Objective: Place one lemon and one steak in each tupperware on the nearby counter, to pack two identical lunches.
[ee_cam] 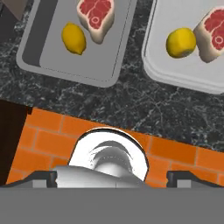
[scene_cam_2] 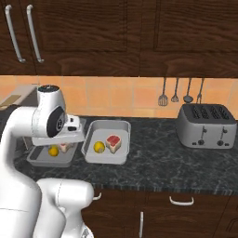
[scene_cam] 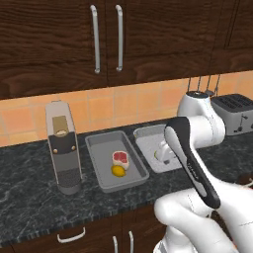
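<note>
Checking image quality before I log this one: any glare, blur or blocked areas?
Left base view: soft but even, arm covering part of the lighter tupperware. Right base view: arm hides much of the darker tupperware. Hand view: sharp, no glare, lemons and steaks crisp.

Even, flat rendered light w/ no glare; soft shadows are sitting beneath the dark brown wooden wall cabinets [scene_cam: 106,39]; edges are looking slightly soft.

Darker tupperware [scene_cam: 101,143] and lighter tupperware [scene_cam_2: 114,126] side by side near counter [scene_cam_2: 158,160] back edge, each holding one lemon [scene_cam: 118,171] and one steak [scene_cam: 120,158].
</note>
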{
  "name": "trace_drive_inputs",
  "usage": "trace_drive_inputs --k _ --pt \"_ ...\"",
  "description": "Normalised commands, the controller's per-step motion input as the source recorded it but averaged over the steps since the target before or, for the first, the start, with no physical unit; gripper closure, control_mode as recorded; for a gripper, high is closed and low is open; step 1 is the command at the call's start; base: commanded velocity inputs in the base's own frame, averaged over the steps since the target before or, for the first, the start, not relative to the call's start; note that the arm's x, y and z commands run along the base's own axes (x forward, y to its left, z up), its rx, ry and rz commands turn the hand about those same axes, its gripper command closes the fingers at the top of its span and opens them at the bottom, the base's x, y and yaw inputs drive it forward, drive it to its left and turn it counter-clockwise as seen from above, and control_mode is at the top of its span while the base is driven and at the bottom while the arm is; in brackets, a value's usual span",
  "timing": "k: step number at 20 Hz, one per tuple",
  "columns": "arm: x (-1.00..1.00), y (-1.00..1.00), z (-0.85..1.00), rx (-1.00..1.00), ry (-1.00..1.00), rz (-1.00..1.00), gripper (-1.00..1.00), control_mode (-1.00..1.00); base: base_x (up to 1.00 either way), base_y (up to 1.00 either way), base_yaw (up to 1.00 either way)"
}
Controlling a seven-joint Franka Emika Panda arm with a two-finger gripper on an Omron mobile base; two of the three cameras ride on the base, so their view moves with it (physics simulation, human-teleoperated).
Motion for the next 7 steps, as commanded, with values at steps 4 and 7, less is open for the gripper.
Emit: trace_drive_inputs --k 4,7 --pt "-0.23 -0.39 0.97 0.00 -0.07 -0.14 -1.00 -1.00 0.00 0.00 0.00" --pt "-0.46 -0.20 0.56 0.00 -0.27 -0.16 -1.00 -1.00 0.00 0.00 0.00"
